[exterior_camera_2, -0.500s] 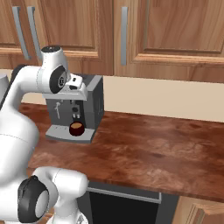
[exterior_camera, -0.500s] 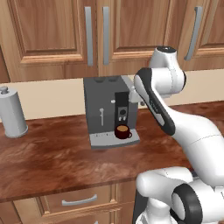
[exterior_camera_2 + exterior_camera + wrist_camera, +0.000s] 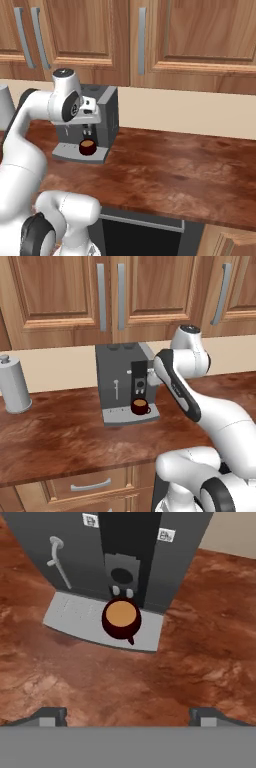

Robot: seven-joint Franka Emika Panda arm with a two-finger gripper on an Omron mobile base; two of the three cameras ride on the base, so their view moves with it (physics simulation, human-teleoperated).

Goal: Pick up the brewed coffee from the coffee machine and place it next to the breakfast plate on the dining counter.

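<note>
**Approach to mug on drip tray: end effector wide, nothing held**

Desk [image 3: 65, 436]: reddish-brown mottled wood, running the full width below the wall cabinets [image 3: 65, 291]. No plate in sight on this stretch.

Coffee machine [image 3: 120, 381]: grey box with black front panel, standing on the desk against the wall. A silver canister [image 3: 15, 383] stands well apart at its 9 o'clock in the left base view.

Brewed coffee [image 3: 121, 618]: dark red-brown mug, light brown liquid at the top, upright on the light grey drip tray [image 3: 75, 614] directly under the spout. In the hand view its handle points toward 5 o'clock.

End effector [image 3: 127, 714]: fingertips stand far apart at the bottom of the hand view, empty, well short of the mug, which lies at 12 o'clock from them.

Assessment: the step in hand is the reach to grasp. Done well, the advance runs straight and low, centred on the mug body, with the fingers straddling it clear of the handle and of the spout above. Closure should be level and the withdrawal slow, since the liquid sits near the rim and tilt risks a spill.
</note>
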